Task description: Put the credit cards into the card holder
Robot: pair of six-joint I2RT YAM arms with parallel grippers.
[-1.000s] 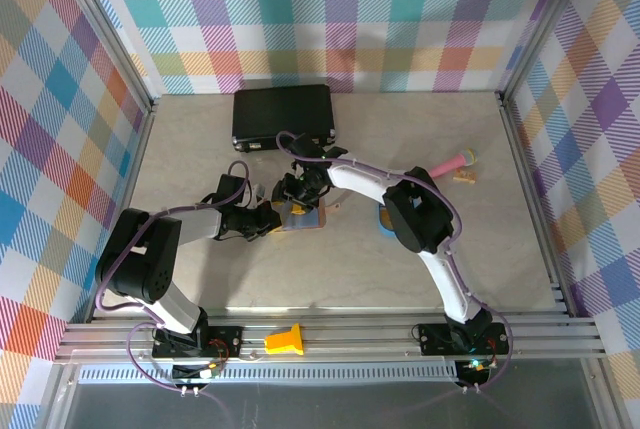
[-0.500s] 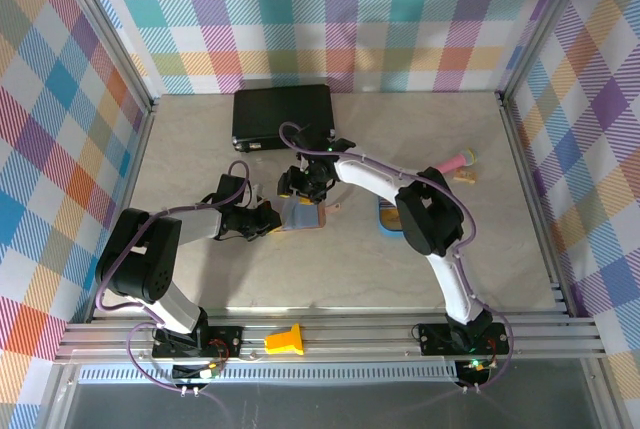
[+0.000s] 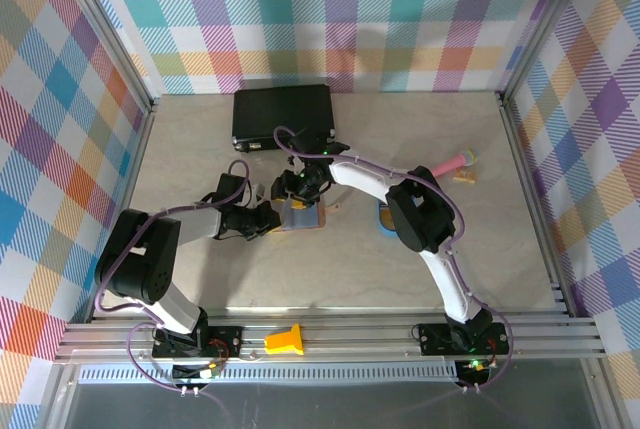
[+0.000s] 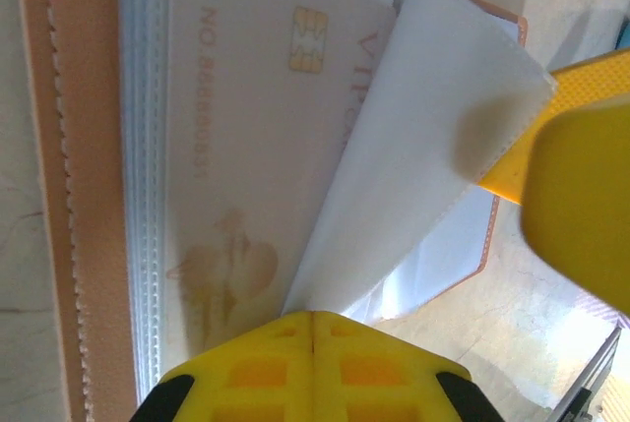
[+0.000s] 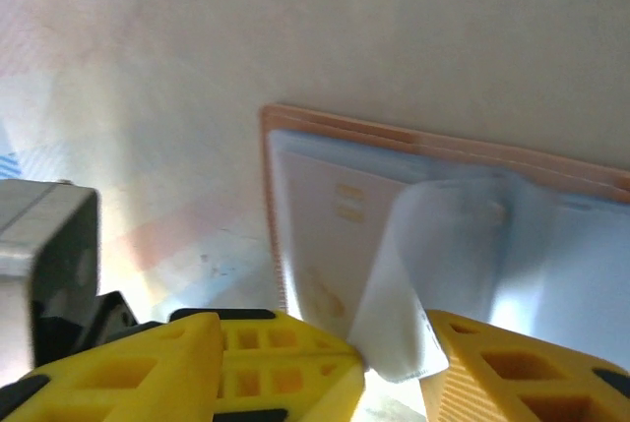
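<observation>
The salmon-brown card holder (image 3: 306, 217) lies open mid-table, its stitched leather edge (image 4: 59, 196) flat on the tabletop. A pinkish credit card (image 4: 246, 147) with a gold chip sits inside a translucent pocket, also seen in the right wrist view (image 5: 325, 235). One pocket flap (image 4: 423, 137) stands lifted. My left gripper (image 3: 272, 219) is shut, its tip (image 4: 313, 316) pinching that flap's lower corner. My right gripper (image 3: 298, 194) hovers over the holder, open (image 5: 325, 333), its jaws either side of the flap (image 5: 443, 265) and of the left gripper's fingertips (image 5: 295, 363). One right finger (image 4: 581, 206) shows blurred beside the flap.
A large black case (image 3: 283, 114) lies at the back. A blue oval tray (image 3: 384, 219) is partly hidden under the right arm. A pink object (image 3: 455, 161) lies at the right, and a yellow part (image 3: 285, 339) sits on the front rail.
The right gripper pulled back a little toward the black case half a second ago and has returned over the card holder. The left gripper has stayed put, still shut.
</observation>
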